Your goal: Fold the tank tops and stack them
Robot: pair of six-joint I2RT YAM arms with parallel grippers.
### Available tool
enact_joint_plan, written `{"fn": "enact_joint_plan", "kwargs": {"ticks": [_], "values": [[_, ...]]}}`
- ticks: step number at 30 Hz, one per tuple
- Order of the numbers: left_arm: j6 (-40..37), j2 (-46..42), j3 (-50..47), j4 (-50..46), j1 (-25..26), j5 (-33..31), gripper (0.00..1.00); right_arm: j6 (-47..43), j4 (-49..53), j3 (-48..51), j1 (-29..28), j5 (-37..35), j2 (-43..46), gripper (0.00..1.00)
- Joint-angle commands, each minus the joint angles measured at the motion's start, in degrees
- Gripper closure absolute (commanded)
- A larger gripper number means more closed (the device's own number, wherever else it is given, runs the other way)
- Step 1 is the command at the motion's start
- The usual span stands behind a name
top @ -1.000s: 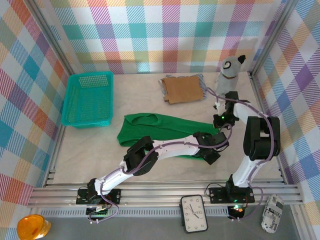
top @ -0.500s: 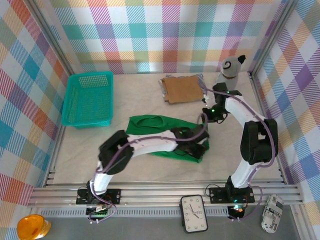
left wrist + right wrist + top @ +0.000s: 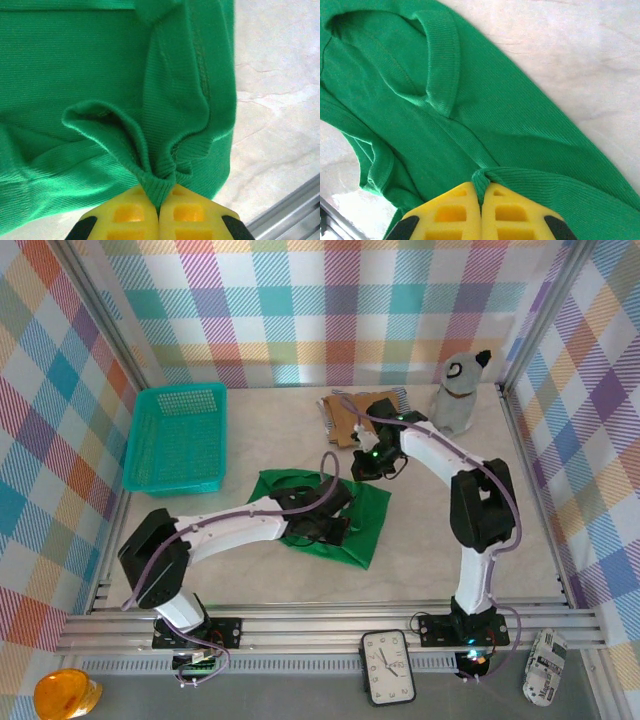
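While both hands are clenched on the green tank top, the cloth lies bunched on the bench under and between them. The left hand pinches a puckered fold of ribbed hem between its yellow fingers. In its wrist view the left hand has the green tank top spreading away ahead of it and to one side, with bare bench on the other. The right hand sits just beyond the left one, at the cloth's far corner. Its wrist view shows the right hand shut on another ribbed edge. From there the green tank top runs forward to an open armhole, with pale bench past the edge. Just behind the right hand lies the folded tan tank top, resting on the striped tank top and partly covered by the right arm. Well apart from the left hand, on its outer side, stands a teal basket.
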State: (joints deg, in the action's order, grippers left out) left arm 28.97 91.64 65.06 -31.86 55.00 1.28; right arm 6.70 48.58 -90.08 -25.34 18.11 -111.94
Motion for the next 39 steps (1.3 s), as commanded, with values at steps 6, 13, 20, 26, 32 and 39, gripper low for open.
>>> {"fn": "enact_joint_plan", "kwargs": {"ticks": [6,13,20,26,32,39], "values": [[0.23,-7.17,-5.24,-6.93,-3.35,-4.94,0.98,5.13,-3.06,-3.43,-2.67,4.48,-3.36,0.98],[-2.32,-10.68,-3.66,-11.92,-4.96,-7.51,0.98,9.29,-8.50,-2.45,-3.05,9.11,-2.68,0.98],[-3.13,-8.77,-4.88,-12.70,-7.92,-7.20,0.97,9.74,-8.38,-3.18,-4.16,8.22,-5.13,0.97],[-2.93,-3.73,-4.51,-13.79,-9.02,-10.98,0.89,11.02,-9.62,-2.99,-4.85,7.27,-8.75,0.93],[-1.58,-1.92,-4.06,-15.79,-9.47,-16.71,0.87,14.41,-12.68,-4.72,-5.32,9.64,-11.51,0.87],[2.57,-1.51,-5.11,-18.52,-9.76,-21.76,0.73,23.75,-24.16,-2.42,-5.33,17.79,-11.11,0.69]]}}
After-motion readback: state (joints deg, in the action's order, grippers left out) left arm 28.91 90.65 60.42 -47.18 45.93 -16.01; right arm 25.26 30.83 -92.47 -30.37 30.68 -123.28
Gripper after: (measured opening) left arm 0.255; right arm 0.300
